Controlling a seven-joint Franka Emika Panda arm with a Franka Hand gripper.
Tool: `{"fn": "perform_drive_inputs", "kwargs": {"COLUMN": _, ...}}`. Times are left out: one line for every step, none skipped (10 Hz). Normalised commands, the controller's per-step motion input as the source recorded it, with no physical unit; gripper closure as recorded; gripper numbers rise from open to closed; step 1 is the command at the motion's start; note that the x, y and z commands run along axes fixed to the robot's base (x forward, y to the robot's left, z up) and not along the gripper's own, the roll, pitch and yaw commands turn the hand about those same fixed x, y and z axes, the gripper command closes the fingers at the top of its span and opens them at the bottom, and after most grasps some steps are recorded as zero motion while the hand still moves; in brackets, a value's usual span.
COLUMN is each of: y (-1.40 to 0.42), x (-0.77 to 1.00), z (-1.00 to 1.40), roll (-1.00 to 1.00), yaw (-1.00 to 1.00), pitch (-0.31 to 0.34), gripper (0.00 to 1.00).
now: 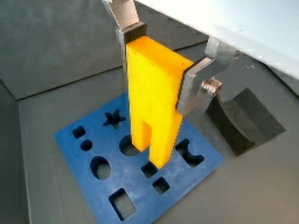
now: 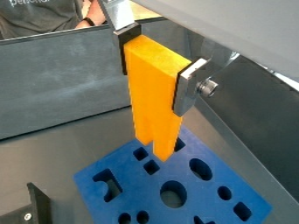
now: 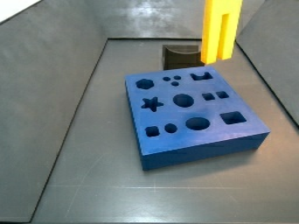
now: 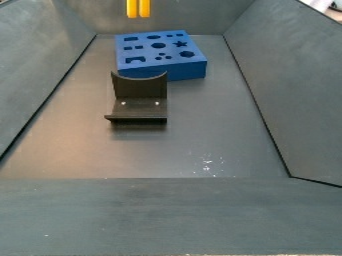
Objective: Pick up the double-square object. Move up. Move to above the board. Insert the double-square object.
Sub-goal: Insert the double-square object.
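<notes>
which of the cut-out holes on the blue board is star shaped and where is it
The star hole sits on the thick square blue board, at the edge far from the gripper, whose jaws clamp the yellow bar. It alone has points; the others are round, hexagonal or square.

Even, soft overhead light; faint floor (image 4: pixel 201 160) glare, sharp focus

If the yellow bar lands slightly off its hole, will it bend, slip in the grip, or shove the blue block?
The yellow bar looks solid and straight, so it probably won't bend. The gripper, above the blue block, clamps only its upper part, so it might pivot or slide. The block looks thick and broad; it likely stays put.
</notes>
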Motion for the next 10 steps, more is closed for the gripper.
{"fn": "perform_drive_inputs", "kwargs": {"y": 0.03, "x": 1.0, "z": -0.11, "roll": 0.08, "yaw": 0.0, "pitch": 0.0, "gripper": 1.0}}
{"fn": "perform_drive_inputs", "kwargs": {"y": 0.07, "x": 1.0, "z": -0.2, "roll": 0.08, "yaw": 0.0, "pitch": 0.0, "gripper": 1.0}}
{"fn": "perform_drive_inputs", "kwargs": {"y": 0.01, "x": 1.0, "z": -0.33, "roll": 0.12, "yaw": 0.0, "pitch": 0.0, "gripper": 1.0}}
{"fn": "perform_drive_inputs", "kwargs": {"y": 0.0, "x": 0.89, "z": -0.49, "roll": 0.15, "yaw": 0.0, "pitch": -0.026, "gripper": 1.0}}
{"fn": "perform_drive_inputs", "kwargs": {"y": 0.0, "x": 0.83, "z": -0.5, "roll": 0.15, "yaw": 0.01, "pitch": -0.044, "gripper": 1.0}}
{"fn": "perform_drive_inputs", "kwargs": {"y": 0.0, "x": 0.82, "z": -0.49, "roll": 0.16, "yaw": 0.02, "pitch": -0.051, "gripper": 1.0}}
{"fn": "perform_drive_inputs", "kwargs": {"y": -0.06, "x": 0.81, "z": -0.44, "roll": 0.19, "yaw": 0.01, "pitch": -0.064, "gripper": 1.0}}
{"fn": "perform_drive_inputs", "kwargs": {"y": -0.13, "x": 0.67, "z": -0.33, "roll": 0.16, "yaw": 0.0, "pitch": -0.027, "gripper": 1.0}}
{"fn": "perform_drive_inputs", "kwargs": {"y": -0.15, "x": 0.65, "z": -0.25, "roll": 0.17, "yaw": 0.0, "pitch": -0.02, "gripper": 1.0}}
{"fn": "perform_drive_inputs", "kwargs": {"y": -0.15, "x": 0.57, "z": -0.21, "roll": 0.19, "yaw": -0.06, "pitch": 0.0, "gripper": 1.0}}
